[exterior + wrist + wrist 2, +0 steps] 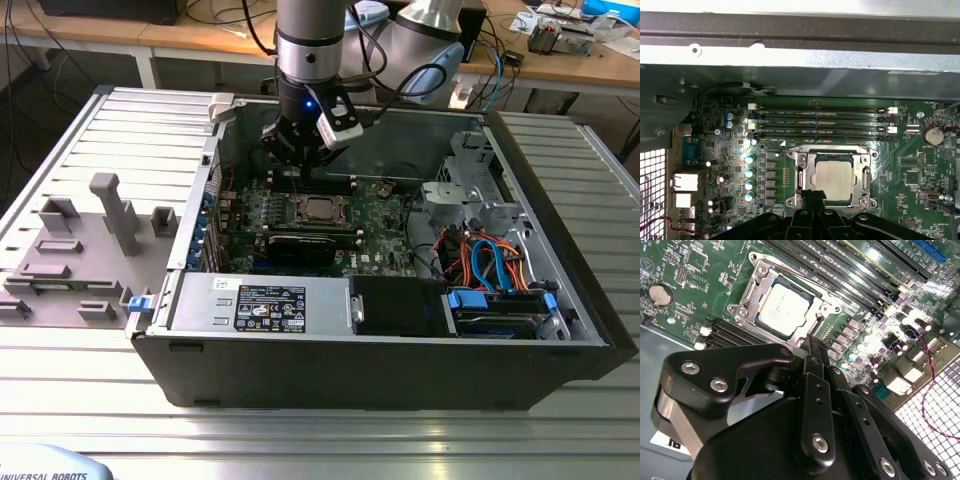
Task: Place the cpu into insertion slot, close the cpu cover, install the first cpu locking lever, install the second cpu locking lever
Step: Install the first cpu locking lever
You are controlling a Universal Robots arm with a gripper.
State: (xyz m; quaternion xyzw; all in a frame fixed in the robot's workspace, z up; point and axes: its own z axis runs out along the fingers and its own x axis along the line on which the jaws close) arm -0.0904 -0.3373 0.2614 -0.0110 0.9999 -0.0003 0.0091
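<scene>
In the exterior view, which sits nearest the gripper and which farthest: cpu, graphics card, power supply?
1. cpu, right beside the gripper.
2. graphics card, just camera-side of the cpu.
3. power supply, against the case wall nearest the camera.

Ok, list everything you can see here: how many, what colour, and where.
computer case: one, black, open, on the table
table: one, silver, slatted
motherboard: one, green, inside the case
insertion slot: one, silvery rim, on the motherboard
cpu: one, silver-grey, seated in the insertion slot
cpu cover: one, silvery, lying around the cpu's top
memory slots: several, black, beside the insertion slot
coin battery: one, silver, on the motherboard
power supply: one, silver, inside the case
cables: several, blue and orange, exterior view's right
fixture blocks: several, grey, exterior view's left
gripper: one, black, at the insertion slot's edge
arm: one, silver-grey, above the case
</scene>
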